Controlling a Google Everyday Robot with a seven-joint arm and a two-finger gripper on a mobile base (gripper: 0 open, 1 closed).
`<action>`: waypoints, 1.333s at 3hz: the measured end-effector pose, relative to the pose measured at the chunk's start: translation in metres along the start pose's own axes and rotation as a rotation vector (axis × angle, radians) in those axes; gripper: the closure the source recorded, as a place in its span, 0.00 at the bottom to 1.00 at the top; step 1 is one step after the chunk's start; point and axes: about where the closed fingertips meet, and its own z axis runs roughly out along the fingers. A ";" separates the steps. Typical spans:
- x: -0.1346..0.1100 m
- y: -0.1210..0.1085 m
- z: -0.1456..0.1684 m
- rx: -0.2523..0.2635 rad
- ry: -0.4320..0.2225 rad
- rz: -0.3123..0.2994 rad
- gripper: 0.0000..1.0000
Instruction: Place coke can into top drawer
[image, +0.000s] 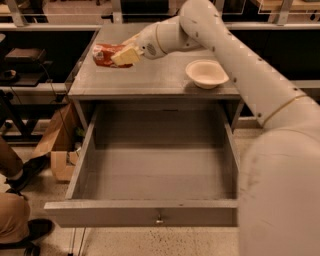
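Note:
The coke can (103, 54) is red with whitish marks and lies on its side between the cream fingers (126, 55) of my gripper (120, 55). The gripper is shut on the can and holds it slightly above the left part of the grey cabinet top (150, 82). The top drawer (155, 170) is pulled fully open below, and nothing lies in it. Its front panel carries a small metal knob (159, 218). The can is above the cabinet top, behind the drawer opening.
A cream round bowl (206, 73) stands on the right of the cabinet top. My white arm (260, 90) fills the right side. A cardboard box (57, 150) and a person's leg and shoes (17, 200) are on the floor at the left.

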 end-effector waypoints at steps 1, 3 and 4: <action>0.006 0.037 -0.053 0.016 -0.001 -0.028 1.00; 0.049 0.075 -0.095 -0.048 0.124 -0.067 1.00; 0.095 0.085 -0.086 -0.095 0.272 -0.065 1.00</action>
